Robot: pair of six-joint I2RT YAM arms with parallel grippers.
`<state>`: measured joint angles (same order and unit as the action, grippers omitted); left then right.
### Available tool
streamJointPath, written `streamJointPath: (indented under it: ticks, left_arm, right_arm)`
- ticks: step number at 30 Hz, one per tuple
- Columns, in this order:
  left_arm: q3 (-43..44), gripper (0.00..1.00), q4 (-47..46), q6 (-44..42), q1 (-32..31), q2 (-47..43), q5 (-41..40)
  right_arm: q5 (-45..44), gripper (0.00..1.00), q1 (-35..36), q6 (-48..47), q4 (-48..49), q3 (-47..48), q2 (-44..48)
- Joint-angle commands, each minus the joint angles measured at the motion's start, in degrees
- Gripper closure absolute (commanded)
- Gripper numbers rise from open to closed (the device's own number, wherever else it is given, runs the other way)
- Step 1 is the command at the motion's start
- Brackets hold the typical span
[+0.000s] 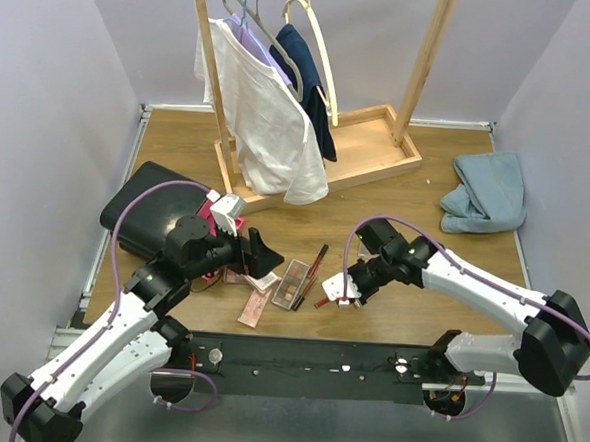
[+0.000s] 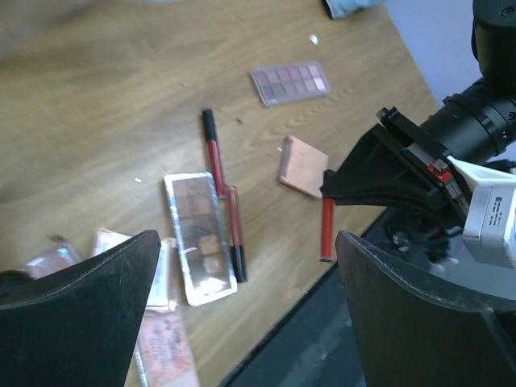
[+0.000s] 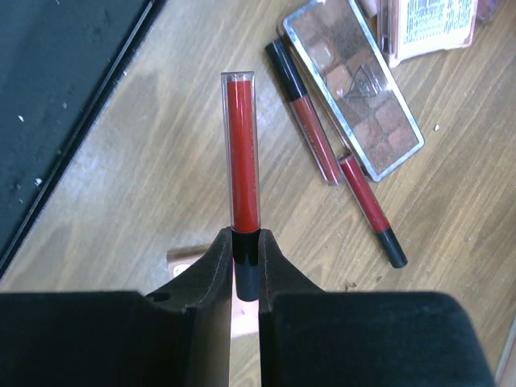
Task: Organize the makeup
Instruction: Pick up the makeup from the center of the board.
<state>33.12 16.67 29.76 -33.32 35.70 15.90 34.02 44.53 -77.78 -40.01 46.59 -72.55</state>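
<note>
My right gripper [image 3: 246,251] is shut on the black cap of a slim red tube [image 3: 243,153], which hangs above the wood near the table's front edge [image 1: 343,292]. Under its fingers lies a square peach compact [image 3: 187,260]. To the left a brown eyeshadow palette [image 1: 292,283] lies beside two dark-red tubes [image 3: 310,121] [image 3: 371,211] and a pink box [image 1: 256,307]. My left gripper [image 1: 260,251] hovers open over this cluster with nothing between its fingers [image 2: 81,310]. In the left wrist view a purple palette [image 2: 290,82] lies farther off.
A black case [image 1: 150,210] with pink drawers sits at the left behind my left arm. A wooden clothes rack [image 1: 309,152] with hanging garments stands at the back. A blue cloth [image 1: 487,193] lies at the right. The black base rail [image 1: 317,358] runs along the front.
</note>
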Motion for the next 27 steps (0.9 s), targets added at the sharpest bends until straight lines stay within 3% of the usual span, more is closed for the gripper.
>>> streamJointPath:
  ticks: [1,6,11,19,23,27]
  left_arm:
    - [-2.01,0.01,-7.08,10.05,-0.69,2.44,9.05]
    - [-3.06,0.01,-11.30,13.48,-5.60,5.69,7.31]
    - [-1.75,0.01,-12.44,13.83,-14.83,13.14,1.07]
    - [-1.22,0.06,-16.31,15.59,-18.53,22.21,1.15]
    - [-0.26,0.13,-18.95,15.86,-19.68,26.60,2.47]
    - [1.33,0.26,-18.86,15.86,-20.47,30.47,3.87]
  right_arm:
    - [4.82,0.93,0.20,3.07,4.32,-3.25,2.41]
    - [4.21,0.93,0.20,3.69,6.43,-5.10,2.68]
    - [4.21,0.93,0.20,4.04,7.22,-5.98,3.82]
    - [3.51,0.93,0.20,4.48,8.45,-7.39,5.67]
    - [3.25,0.93,0.20,4.48,8.81,-7.65,5.76]
    - [3.77,0.93,0.20,4.57,8.98,-7.83,6.11]
